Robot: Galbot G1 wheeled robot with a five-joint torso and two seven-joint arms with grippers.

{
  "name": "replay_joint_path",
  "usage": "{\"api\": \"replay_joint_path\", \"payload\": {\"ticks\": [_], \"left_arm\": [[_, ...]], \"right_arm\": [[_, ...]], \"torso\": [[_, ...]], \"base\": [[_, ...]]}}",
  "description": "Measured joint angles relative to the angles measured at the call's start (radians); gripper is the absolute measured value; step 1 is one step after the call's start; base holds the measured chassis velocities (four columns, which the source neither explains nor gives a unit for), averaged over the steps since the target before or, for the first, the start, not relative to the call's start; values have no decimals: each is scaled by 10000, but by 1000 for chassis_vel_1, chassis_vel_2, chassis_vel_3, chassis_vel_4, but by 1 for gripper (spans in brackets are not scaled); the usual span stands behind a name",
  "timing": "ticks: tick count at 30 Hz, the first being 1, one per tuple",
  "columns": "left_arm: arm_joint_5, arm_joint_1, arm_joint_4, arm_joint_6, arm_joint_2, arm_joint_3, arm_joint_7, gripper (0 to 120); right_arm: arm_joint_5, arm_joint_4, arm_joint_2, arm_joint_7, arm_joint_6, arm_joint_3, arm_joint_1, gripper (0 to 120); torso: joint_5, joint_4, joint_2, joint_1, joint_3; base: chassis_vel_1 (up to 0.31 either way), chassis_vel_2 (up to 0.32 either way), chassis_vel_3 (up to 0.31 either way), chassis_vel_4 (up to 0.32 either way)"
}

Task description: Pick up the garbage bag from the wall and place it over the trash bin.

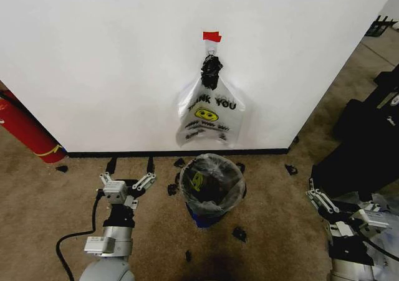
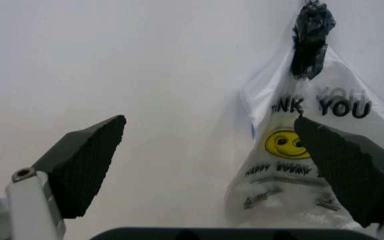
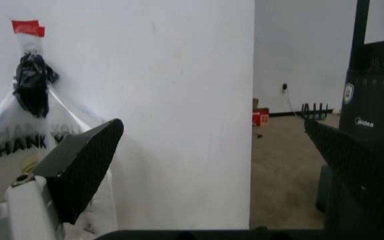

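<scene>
left gripper [image 1: 129, 171] and right gripper [image 1: 319, 201] high over brown carpet [image 1: 50, 200], both spread wide and empty, trash bin [image 1: 212, 184] between them already lined with a clear garbage bag [image 1: 219, 169], smiley bag [image 1: 209, 116] hanging on white wall [image 1: 93, 57] behind, red fire extinguisher [image 1: 25, 131] far left

"THANK YOU" is printed in black on the white plastic bag [image 1: 209, 116] hung on the wall, above a yellow smiley face; "HAPPY EVERY" can be read beneath it. "Midea" is printed on the dark appliance [image 3: 372, 100]. Smaller print on the bag is illegible.
</scene>
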State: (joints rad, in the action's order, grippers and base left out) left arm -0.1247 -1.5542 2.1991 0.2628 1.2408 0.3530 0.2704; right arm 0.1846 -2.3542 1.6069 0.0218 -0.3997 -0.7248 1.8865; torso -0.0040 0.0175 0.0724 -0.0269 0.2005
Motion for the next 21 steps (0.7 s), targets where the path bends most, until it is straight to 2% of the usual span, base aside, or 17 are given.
{"api": "replay_joint_path", "payload": {"ticks": [5,10,21], "left_arm": [[-10,-90,171,-23,81,0,6,100],[78,-66,198,-499,208,-110,-23,100],[101,77,84,-559,248,-135,-83,100]], "right_arm": [[-206,-127,8,-19,-441,141,291,100],[-581,-46,11,-64,-440,319,145,100],[-286,92,-23,-69,-200,153,13,100]], "torso": [[2,-4,0,1,0],[2,-2,0,0,0],[1,-2,0,0,0]], "base": [[0,0,0,0],[0,0,0,0],[0,0,0,0]]}}
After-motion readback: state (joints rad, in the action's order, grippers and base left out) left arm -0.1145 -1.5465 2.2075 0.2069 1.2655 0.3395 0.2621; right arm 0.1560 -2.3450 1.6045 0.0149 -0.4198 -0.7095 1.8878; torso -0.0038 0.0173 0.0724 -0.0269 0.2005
